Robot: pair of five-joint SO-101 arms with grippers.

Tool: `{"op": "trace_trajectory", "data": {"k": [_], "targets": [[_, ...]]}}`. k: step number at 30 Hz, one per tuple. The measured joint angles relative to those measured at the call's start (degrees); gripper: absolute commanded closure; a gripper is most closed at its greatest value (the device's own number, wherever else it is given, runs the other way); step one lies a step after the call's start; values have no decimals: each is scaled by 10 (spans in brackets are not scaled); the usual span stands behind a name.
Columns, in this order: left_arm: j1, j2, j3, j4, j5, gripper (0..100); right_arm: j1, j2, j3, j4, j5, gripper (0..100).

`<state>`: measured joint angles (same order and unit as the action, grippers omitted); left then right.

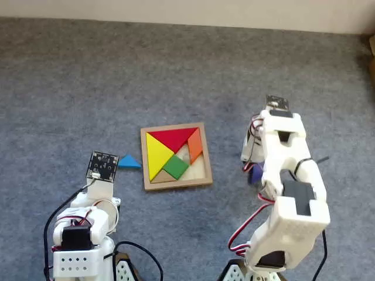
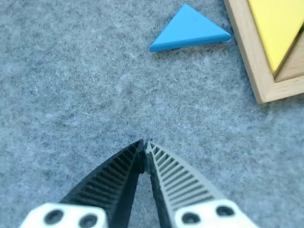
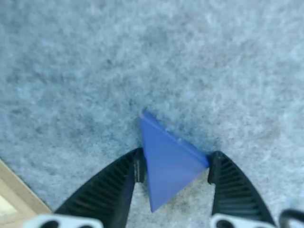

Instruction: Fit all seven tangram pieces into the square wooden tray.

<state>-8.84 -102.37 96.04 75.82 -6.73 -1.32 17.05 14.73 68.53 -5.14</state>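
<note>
The square wooden tray [image 1: 204,153] lies mid-table and holds a red triangle [image 1: 173,138], a yellow triangle [image 1: 156,154], a green square [image 1: 176,167] and an orange piece [image 1: 195,146]. A light blue triangle [image 1: 130,162] lies on the carpet just left of the tray, ahead of my left gripper [image 2: 145,145], which is shut and empty. Right of the tray, my right gripper [image 3: 175,166] is shut on a dark blue triangle [image 3: 168,159] low over the carpet; the same dark blue triangle [image 1: 255,174] peeks out beside the right arm.
Grey carpet covers the whole table. The tray's wooden corner [image 2: 259,78] is near the light blue triangle [image 2: 190,29]. A tray edge [image 3: 16,199] lies close beside my right gripper. Open carpet stretches beyond the tray.
</note>
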Motion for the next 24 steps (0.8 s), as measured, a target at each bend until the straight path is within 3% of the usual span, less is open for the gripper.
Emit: {"op": "trace_trajectory", "data": {"k": [5,11,24], "targets": [[0,0,0,0,0,964,0,32,-46,36,0,787],[0,0,0,0,0,964,0,33,-49,38,0,875],[0,0,0,0,0,964,-3,11,-50,53,18,875]]}}
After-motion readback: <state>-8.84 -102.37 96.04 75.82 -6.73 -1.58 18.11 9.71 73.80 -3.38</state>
